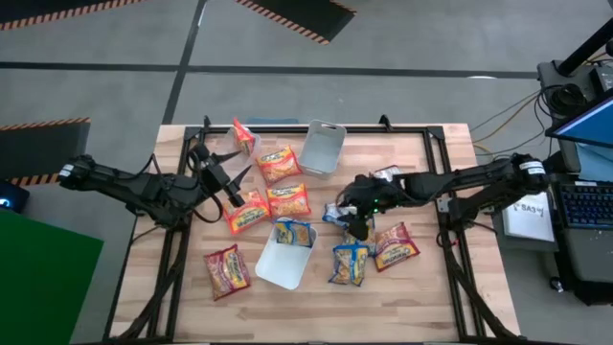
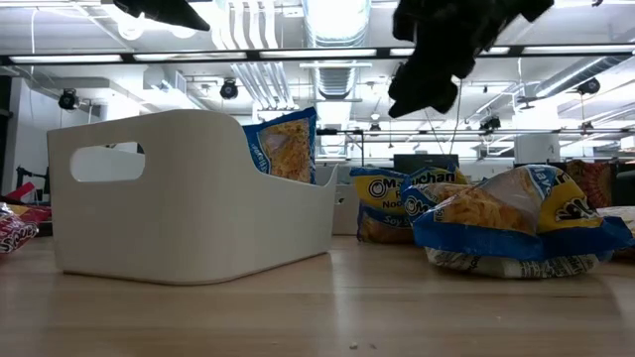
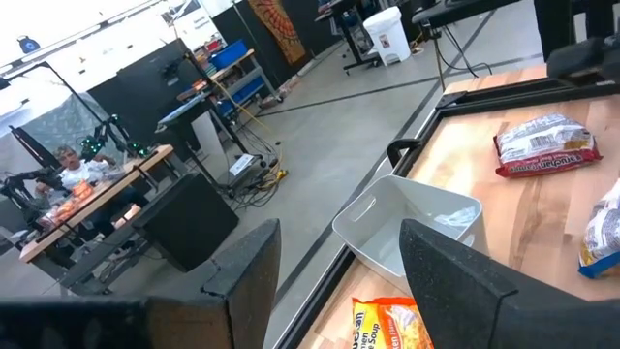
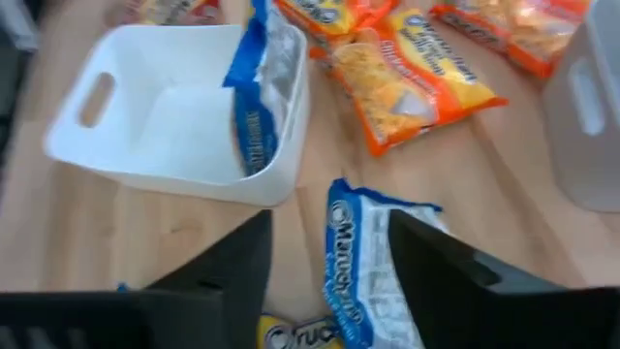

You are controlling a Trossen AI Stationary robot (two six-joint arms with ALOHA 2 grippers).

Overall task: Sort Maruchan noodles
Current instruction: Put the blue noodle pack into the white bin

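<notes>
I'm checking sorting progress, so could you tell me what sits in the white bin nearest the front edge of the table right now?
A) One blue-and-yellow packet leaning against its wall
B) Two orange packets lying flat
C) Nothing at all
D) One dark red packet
A: a single blue-and-yellow packet stands on edge against the inner wall of the white bin, while the orange packets lie outside on the table.

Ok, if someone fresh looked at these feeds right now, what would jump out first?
Probably the scatter of Maruchan noodles across the wooden table: orange packets near the left gripper, blue-and-yellow ones under the right gripper. Next, the white bin at the table's near edge, with one blue packet leaning upright inside it. A second bin sits at the far edge, and both grippers hover open, holding nothing.
</notes>
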